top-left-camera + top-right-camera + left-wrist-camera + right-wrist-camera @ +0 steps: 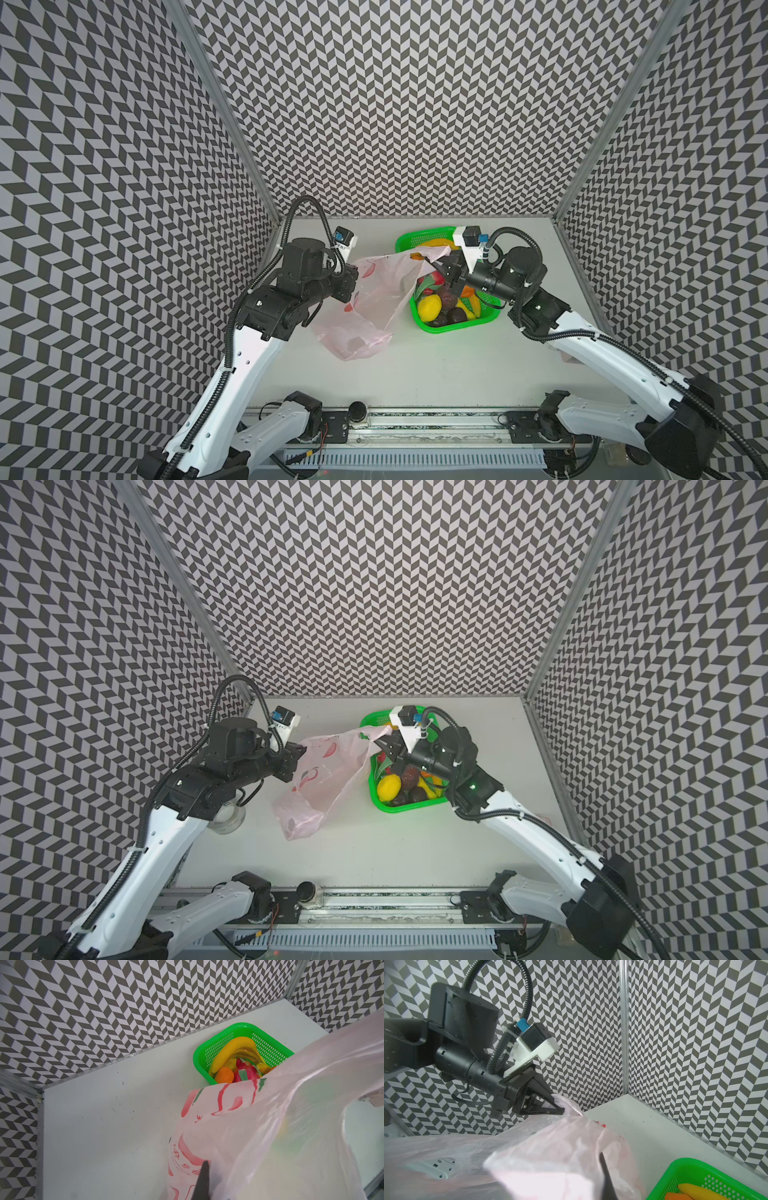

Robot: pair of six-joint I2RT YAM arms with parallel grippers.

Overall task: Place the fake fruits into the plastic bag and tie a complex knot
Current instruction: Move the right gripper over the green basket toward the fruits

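The plastic bag (374,307) (320,779), pale pink with red prints, hangs stretched between my two grippers, and its bottom hangs above the table. My left gripper (353,282) (301,752) is shut on its left edge; the right wrist view shows those jaws (560,1108) pinching the film. My right gripper (442,259) (380,742) is shut on the opposite edge, above the basket. Each wrist view shows one dark finger (203,1180) (607,1178) against the film. The fake fruits lie in the green basket: bananas (234,1047), an orange (224,1075), a dragon fruit (247,1072), a lemon (429,308) and dark balls (457,316).
The green mesh basket (457,326) (411,806) (199,1059) (675,1176) stands at the back right of the white table, and the bag's right part hangs in front of it. A clear tape roll (226,818) lies under my left arm. Patterned walls close in three sides.
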